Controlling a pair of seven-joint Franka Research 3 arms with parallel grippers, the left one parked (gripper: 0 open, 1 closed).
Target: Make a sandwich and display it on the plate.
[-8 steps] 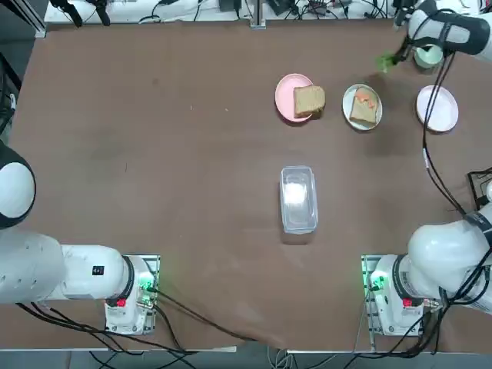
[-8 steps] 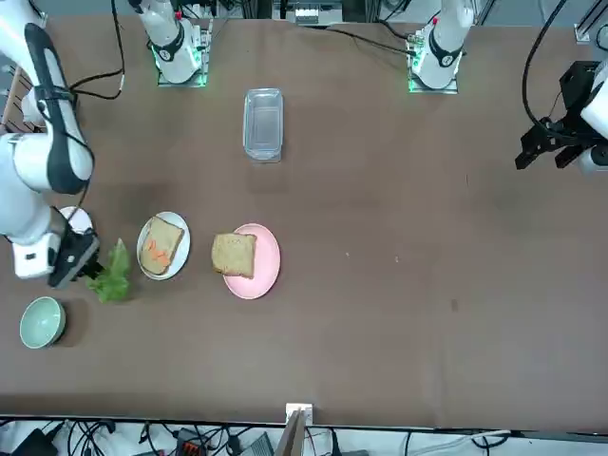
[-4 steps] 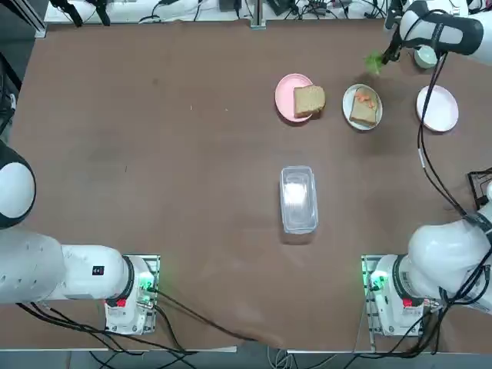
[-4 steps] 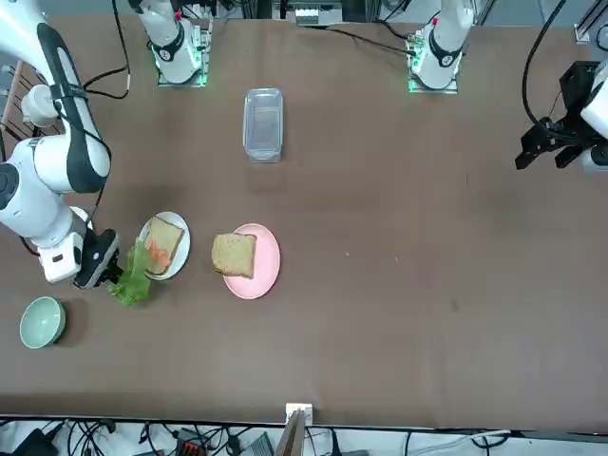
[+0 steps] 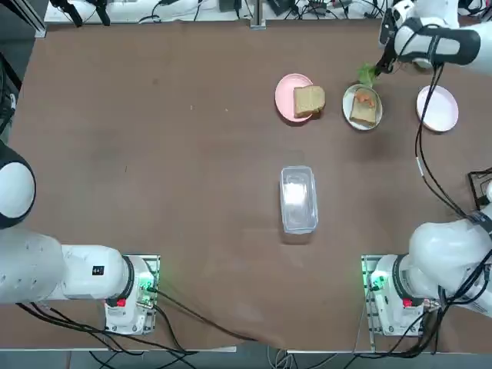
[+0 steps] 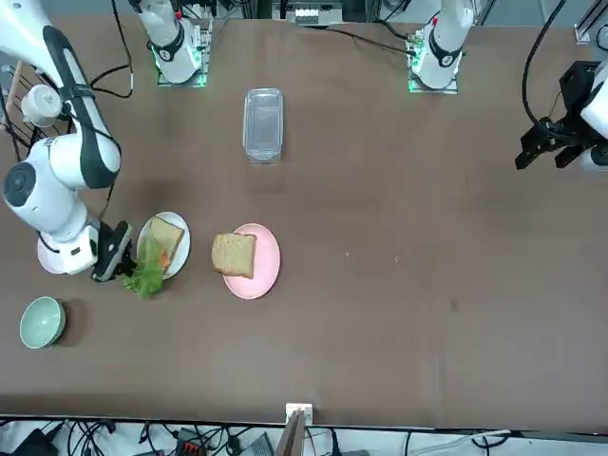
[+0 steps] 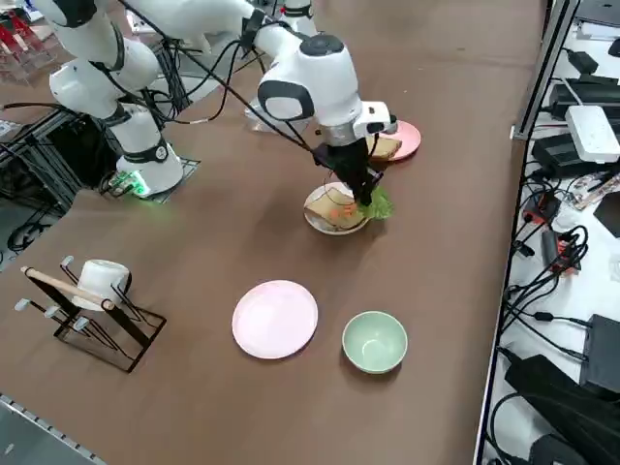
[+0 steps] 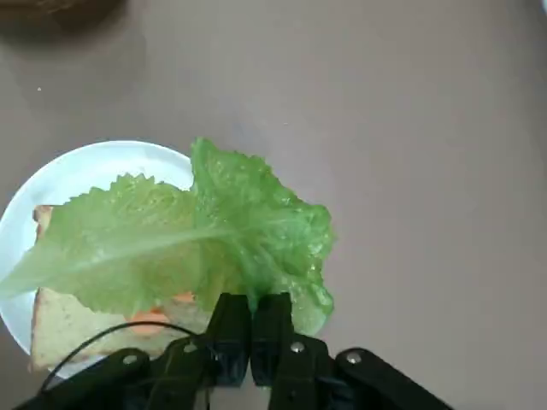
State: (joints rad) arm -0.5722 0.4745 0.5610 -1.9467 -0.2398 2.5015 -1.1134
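Landmark: small round plain white plate [image 5: 362, 107] [image 6: 163, 245] [image 7: 334, 215] [image 8: 77, 166], standing on the brown table [image 5: 169, 154] in its far right part as the overhead camera shows it.

On the landmark: one square tan-brown bread slice [image 5: 364, 111] [image 6: 166, 239] [image 8: 60, 320] lying flat, with small orange pieces [image 5: 366, 98] [image 6: 164, 256] [image 8: 150, 319] on top; no second slice covers it.

Right gripper: the black two-finger right gripper [image 5: 379, 68] [image 6: 116, 263] [image 7: 362, 190] [image 8: 250, 320] hangs at the plate's edge, on the side away from the robot's bases, pointing down; its fingers are pressed together on the edge of the leaf.

Held thing: a green leafy lettuce piece [image 5: 367, 74] [image 6: 145, 272] [image 7: 376, 204] [image 8: 231, 239]; in the wrist view it spreads partly over the bread and the plate's rim, partly over bare table beside the plate.

Second slice: another square tan-brown bread slice [image 5: 309, 100] [image 6: 234, 255] [image 7: 385, 147] sits on a small round pink plate [image 5: 289, 98] [image 6: 264, 261] [image 7: 408, 139], just beside the white plate, overhanging the rim towards it.

Other dishes: a second round pink plate [image 5: 437, 108] [image 7: 275, 319] lies near the white plate on the opposite side; a small pale-green bowl [image 6: 42, 321] [image 7: 374, 341] stands beyond that, well apart from the white plate.

Container: a clear rectangular plastic box [image 5: 298, 198] [image 6: 263, 123] rests mid-table, well apart from the white plate, towards the arms' bases.
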